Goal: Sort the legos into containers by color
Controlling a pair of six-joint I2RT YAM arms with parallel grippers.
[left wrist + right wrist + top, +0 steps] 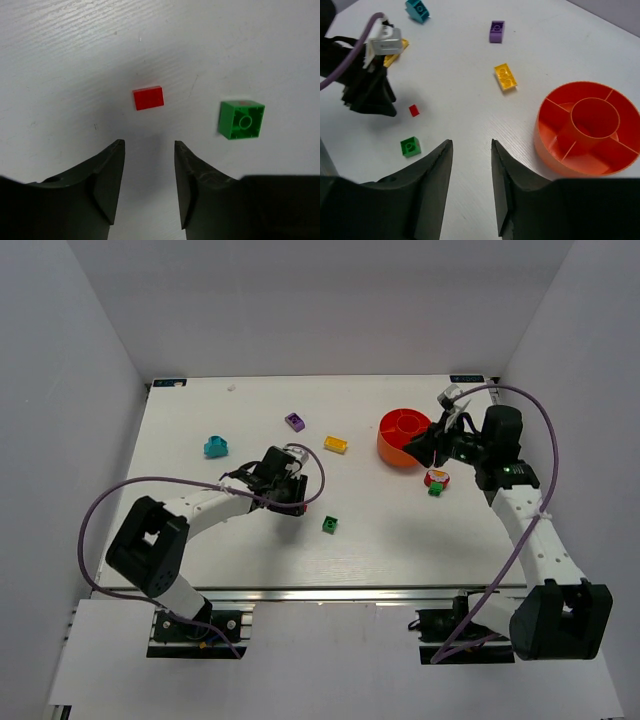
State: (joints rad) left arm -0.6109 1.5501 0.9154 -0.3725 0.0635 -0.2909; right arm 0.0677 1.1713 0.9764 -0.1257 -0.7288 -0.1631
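The orange bowl (pixel 392 452) stands at the back right; in the right wrist view its compartments (pixel 555 157) look empty. My left gripper (pixel 293 502) is open and empty, low over the table, with a small red brick (pixel 148 98) just ahead of its jaws and a green brick (pixel 241 120) to the right. My right gripper (pixel 428 448) is open and empty, held above the table beside the bowl (pixel 471 142). Teal (pixel 215 447), purple (pixel 294 421), yellow (pixel 336 444) and green (pixel 329 524) bricks lie loose. A red piece with a small green one (pixel 437 480) lies under the right arm.
White walls close the table on three sides. The left arm's purple cable (pixel 110 500) loops over the left side, the right arm's cable (pixel 530 530) over the right. A second yellow brick (pixel 396 52) shows behind the left arm in the right wrist view.
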